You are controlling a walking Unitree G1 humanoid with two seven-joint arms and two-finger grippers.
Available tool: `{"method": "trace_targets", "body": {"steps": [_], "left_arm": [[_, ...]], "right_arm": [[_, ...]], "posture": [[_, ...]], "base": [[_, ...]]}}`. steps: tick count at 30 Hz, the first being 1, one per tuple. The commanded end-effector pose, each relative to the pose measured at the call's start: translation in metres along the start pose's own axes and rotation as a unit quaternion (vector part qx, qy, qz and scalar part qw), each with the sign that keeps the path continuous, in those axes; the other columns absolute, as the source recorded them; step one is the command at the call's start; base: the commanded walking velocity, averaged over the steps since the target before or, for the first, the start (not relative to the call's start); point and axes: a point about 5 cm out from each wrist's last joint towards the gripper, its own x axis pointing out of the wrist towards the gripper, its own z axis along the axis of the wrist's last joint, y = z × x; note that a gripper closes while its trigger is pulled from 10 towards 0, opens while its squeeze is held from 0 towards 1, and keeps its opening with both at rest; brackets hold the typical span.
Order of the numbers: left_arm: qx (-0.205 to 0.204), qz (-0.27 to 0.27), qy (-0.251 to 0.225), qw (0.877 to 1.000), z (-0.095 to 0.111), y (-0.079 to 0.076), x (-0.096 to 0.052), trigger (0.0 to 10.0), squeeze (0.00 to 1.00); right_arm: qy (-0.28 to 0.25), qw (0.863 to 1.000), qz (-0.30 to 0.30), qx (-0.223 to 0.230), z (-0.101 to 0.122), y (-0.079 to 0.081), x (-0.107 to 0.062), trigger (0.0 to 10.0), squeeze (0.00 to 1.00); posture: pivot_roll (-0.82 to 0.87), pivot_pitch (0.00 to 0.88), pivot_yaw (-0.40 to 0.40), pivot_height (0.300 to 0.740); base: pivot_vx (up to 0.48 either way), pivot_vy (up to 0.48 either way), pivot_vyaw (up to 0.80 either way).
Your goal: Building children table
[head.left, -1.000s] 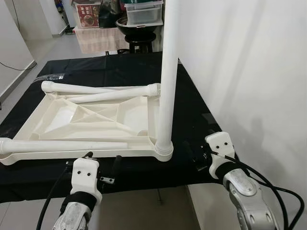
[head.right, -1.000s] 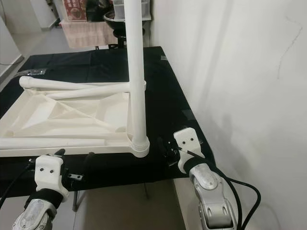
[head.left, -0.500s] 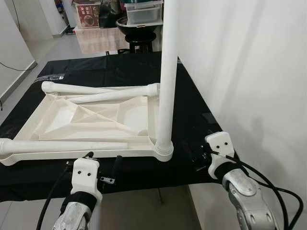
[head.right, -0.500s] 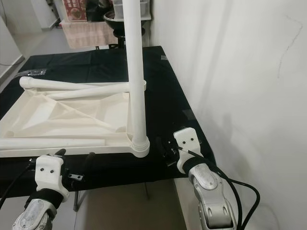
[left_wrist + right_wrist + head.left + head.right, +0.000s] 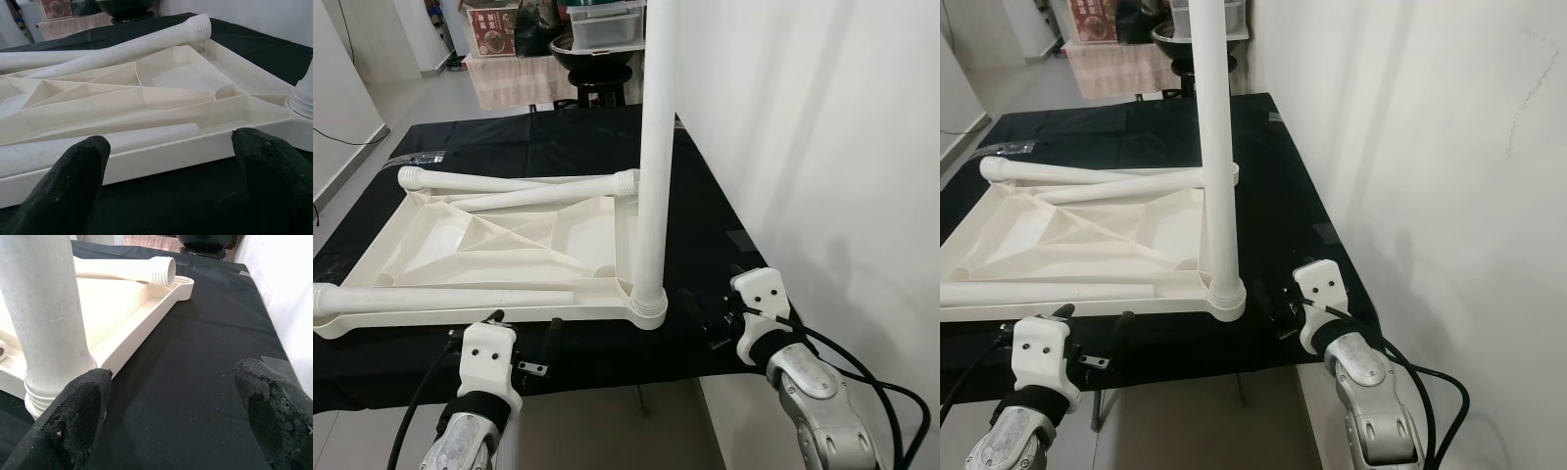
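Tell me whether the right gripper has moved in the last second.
Yes. The right gripper has edged left, toward the base of the upright leg.

Ahead of you: a black cloth (image 5: 705, 235) covering the work surface, a white wall (image 5: 822, 147) to the right, and a black stool (image 5: 602, 78) beyond.

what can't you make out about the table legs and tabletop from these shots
- Upright leg: its top is cut off by the upper edge of both eye views.
- Near loose leg: its left end runs off the right eye view's edge.
- Tabletop: lies upside down, so its top face is hidden against the black cloth.
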Motion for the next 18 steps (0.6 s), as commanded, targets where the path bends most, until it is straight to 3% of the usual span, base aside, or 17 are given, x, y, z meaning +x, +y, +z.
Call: {"method": "trace_targets", "body": {"steps": [1, 9, 12, 14, 15, 16, 18], "left_arm": [[0.006, 0.005, 0.005, 1.0, -0.001, 0.004, -0.002, 10.0, 0.0], [0.015, -0.002, 0.004, 1.0, 0.001, 0.004, -0.002, 10.0, 0.0], [0.023, -0.031, 0.002, 0.999, 0.004, -0.002, 0.0, 10.0, 0.0], [0.023, -0.037, 0.001, 0.999, 0.005, -0.003, 0.001, 10.0, 0.0], [0.025, -0.056, -0.001, 0.998, 0.006, -0.007, 0.001, 10.0, 0.0], [0.025, -0.056, -0.001, 0.998, 0.006, -0.007, 0.001, 10.0, 0.0], [0.026, -0.103, -0.003, 0.994, 0.009, -0.016, 0.001, 10.0, 0.0]], "right_arm": [[0.004, 1.0, 0.007, 0.007, -0.003, 0.002, 0.001, 10.0, 0.0], [0.001, 0.999, 0.035, 0.025, -0.002, 0.004, 0.001, 10.0, 0.0], [-0.017, 0.988, 0.13, 0.077, 0.01, 0.006, 0.007, 10.0, 0.0], [-0.024, 0.984, 0.152, 0.086, 0.013, 0.006, 0.009, 10.0, 0.0], [-0.029, 0.979, 0.191, 0.061, 0.019, 0.007, 0.012, 10.0, 0.0], [-0.029, 0.979, 0.191, 0.061, 0.019, 0.007, 0.012, 10.0, 0.0], [-0.027, 0.962, 0.272, 0.004, 0.027, 0.01, 0.019, 10.0, 0.0]], "posture": [[-0.09, 0.07, 0.035, 0.74], [-0.09, 0.071, 0.036, 0.74], [-0.09, 0.073, 0.035, 0.74], [-0.09, 0.073, 0.035, 0.74], [-0.08, 0.075, 0.033, 0.74], [-0.08, 0.075, 0.033, 0.74], [-0.08, 0.075, 0.033, 0.74]], "base": [[0.0, 0.0, 0.0], [0.0, 0.0, 0.0], [0.0, 0.0, 0.0], [0.0, 0.0, 0.0], [0.0, 0.0, 0.0], [0.0, 0.0, 0.0], [0.0, 0.0, 0.0]]}}
